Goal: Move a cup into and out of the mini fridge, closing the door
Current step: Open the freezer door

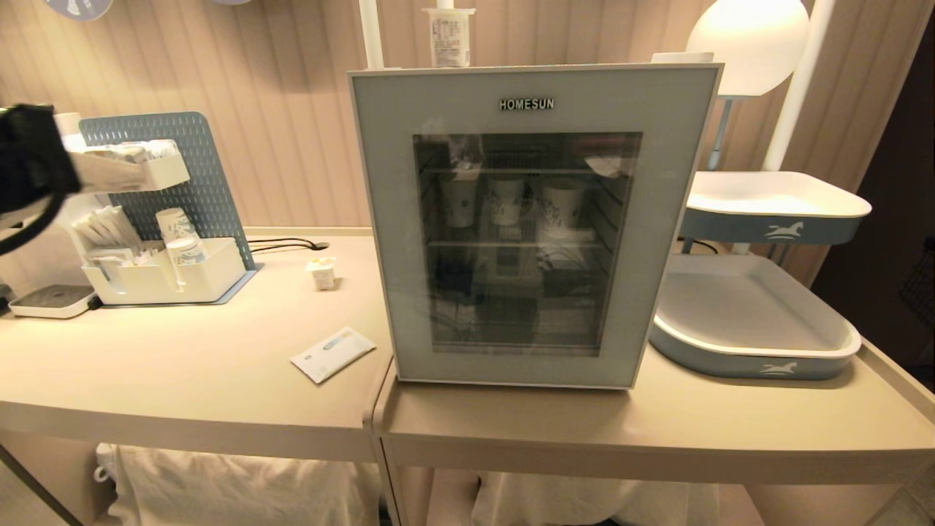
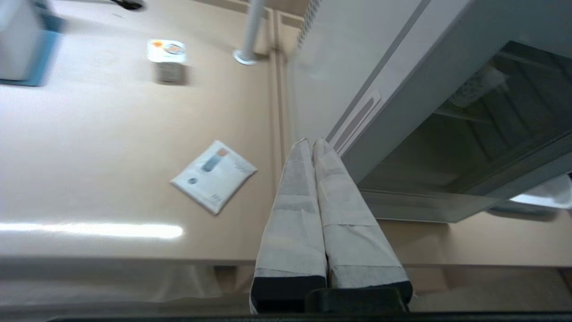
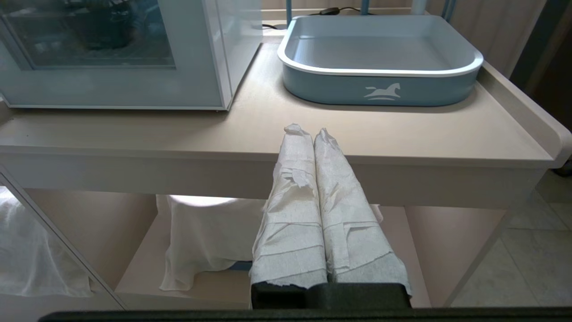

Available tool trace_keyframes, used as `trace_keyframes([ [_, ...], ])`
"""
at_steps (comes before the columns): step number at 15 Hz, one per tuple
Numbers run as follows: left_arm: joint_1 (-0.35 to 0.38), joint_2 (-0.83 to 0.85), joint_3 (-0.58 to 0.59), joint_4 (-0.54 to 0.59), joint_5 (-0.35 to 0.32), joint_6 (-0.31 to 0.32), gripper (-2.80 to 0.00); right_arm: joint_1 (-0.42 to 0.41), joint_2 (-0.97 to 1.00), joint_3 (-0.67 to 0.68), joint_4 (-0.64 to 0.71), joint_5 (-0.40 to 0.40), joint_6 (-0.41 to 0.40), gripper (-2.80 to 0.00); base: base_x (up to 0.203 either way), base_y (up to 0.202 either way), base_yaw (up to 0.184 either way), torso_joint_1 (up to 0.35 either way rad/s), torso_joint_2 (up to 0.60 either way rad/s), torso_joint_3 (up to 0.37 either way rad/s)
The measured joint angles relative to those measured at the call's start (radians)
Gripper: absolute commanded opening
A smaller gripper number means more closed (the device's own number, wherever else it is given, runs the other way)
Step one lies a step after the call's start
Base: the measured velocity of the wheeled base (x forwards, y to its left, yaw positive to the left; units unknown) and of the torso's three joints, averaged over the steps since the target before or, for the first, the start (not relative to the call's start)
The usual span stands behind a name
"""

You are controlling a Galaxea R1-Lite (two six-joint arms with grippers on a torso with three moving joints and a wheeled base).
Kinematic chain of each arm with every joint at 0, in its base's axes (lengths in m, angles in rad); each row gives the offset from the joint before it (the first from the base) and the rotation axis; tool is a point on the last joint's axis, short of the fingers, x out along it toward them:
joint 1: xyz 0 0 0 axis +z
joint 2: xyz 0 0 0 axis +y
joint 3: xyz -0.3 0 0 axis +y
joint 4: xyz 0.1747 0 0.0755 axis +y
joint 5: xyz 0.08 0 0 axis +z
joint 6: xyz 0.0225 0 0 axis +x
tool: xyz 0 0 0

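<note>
Cup (image 1: 322, 273) first: it is a tiny white plastic pot with a foil lid printed in yellow and orange, standing upright on the beige table (image 1: 182, 365), left of centre in the head view and just left of the mini fridge (image 1: 526, 219). It looks very light and thin-walled, so a hard squeeze would likely dent it, and a nudge could tip it or push it along the smooth tabletop. The foil top seems the weak part. My judgement is to take it by the side walls, low to mid height, with the fingers coming in level from either side.

In the left wrist view the cup (image 2: 166, 60) sits in the upper left of the frame, while the left gripper (image 2: 311, 143) shows its cloth-wrapped fingers pressed together, holding nothing, with the tips at centre frame beside the fridge's front corner. Cup and gripper are well apart, and a flat white sachet (image 2: 213, 175) lies on the table between them.

The door (image 1: 526, 351), grey-blue with dark glass, is fully closed, with taller paper cups dimly visible on a shelf behind it.

The right gripper (image 3: 308, 132) hangs before the table edge, clenched and empty, near a blue tray (image 3: 380, 89).
</note>
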Motion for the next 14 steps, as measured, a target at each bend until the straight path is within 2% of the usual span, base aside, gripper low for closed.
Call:
trace_keyframes([
  [2, 0.024, 0.203, -0.129, -0.017, -0.150, -0.009, -2.80, -0.001, 0.000, 0.000, 0.000, 0.000, 0.000, -2.80, 0.000, 0.000, 0.000, 0.000, 0.00, 0.000],
  [3, 0.043, 0.290, -0.187, -0.025, -0.243, -0.005, 0.00, -0.001, 0.000, 0.000, 0.000, 0.000, 0.000, -2.80, 0.000, 0.000, 0.000, 0.000, 0.00, 0.000],
  [5, 0.089, 0.420, -0.263, -0.049, -0.459, 0.021, 0.00, 0.000, 0.000, 0.000, 0.000, 0.000, 0.000, -2.80, 0.000, 0.000, 0.000, 0.000, 0.00, 0.000],
  [7, 0.136, 0.491, -0.275, -0.085, -0.687, 0.035, 0.00, 0.000, 0.000, 0.000, 0.000, 0.000, 0.000, -2.80, 0.000, 0.000, 0.000, 0.000, 0.00, 0.000],
  [9, 0.165, 0.527, -0.185, -0.179, -0.896, 0.058, 0.00, 0.000, 0.000, 0.000, 0.000, 0.000, 0.000, -2.80, 0.000, 0.000, 0.000, 0.000, 0.00, 0.000],
  [10, 0.170, 0.538, -0.106, -0.263, -0.973, 0.078, 0.00, -0.001, 0.000, 0.000, 0.000, 0.000, 0.000, -2.80, 0.000, 0.000, 0.000, 0.000, 0.00, 0.000],
  [12, 0.166, 0.559, 0.049, -0.508, -1.051, 0.099, 0.00, -0.001, 0.000, 0.000, 0.000, 0.000, 0.000, -2.80, 0.000, 0.000, 0.000, 0.000, 0.00, 0.000],
  [13, 0.156, 0.573, 0.123, -0.670, -1.064, 0.084, 0.00, 0.000, 0.000, 0.000, 0.000, 0.000, 0.000, -2.80, 0.000, 0.000, 0.000, 0.000, 0.00, 0.000],
  [14, 0.141, 0.590, 0.183, -0.834, -1.073, 0.039, 0.00, 0.000, 0.000, 0.000, 0.000, 0.000, 0.000, -2.80, 0.000, 0.000, 0.000, 0.000, 0.00, 0.000],
])
